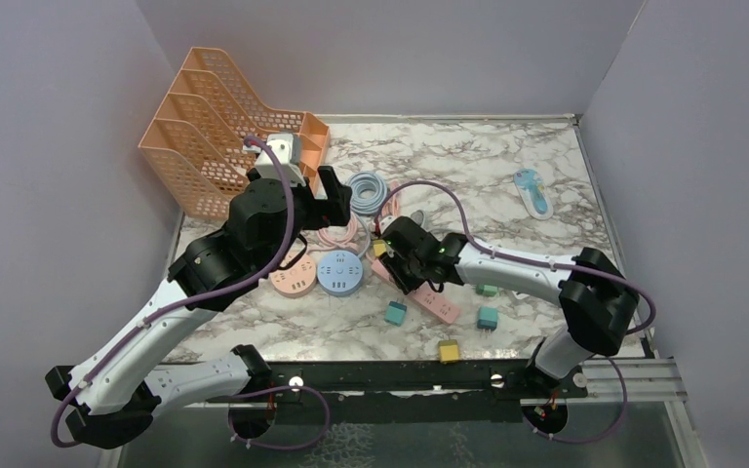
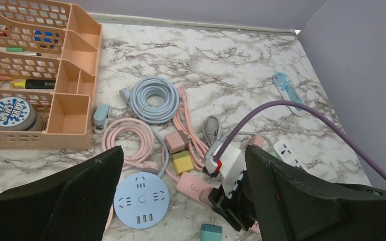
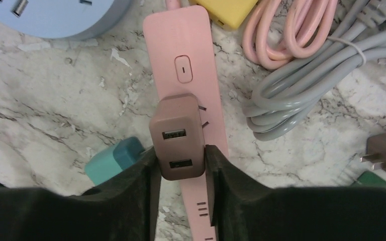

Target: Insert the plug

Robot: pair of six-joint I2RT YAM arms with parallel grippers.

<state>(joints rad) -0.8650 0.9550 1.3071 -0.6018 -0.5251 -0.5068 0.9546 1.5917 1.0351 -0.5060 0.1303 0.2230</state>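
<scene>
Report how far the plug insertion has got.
Done: the right claw has picked up the brown USB plug and brought it over the pink power strip. In hand: the plug sits pinched between the fingers, its prongs near the strip's slots, apparently not yet fully seated. Left: press it home and release. The left claw hangs open, holding nothing.

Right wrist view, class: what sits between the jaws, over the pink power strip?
A brownish-pink USB charger plug, sitting on the pink power strip. The right wrist view shows the jaws close against its sides.
</scene>
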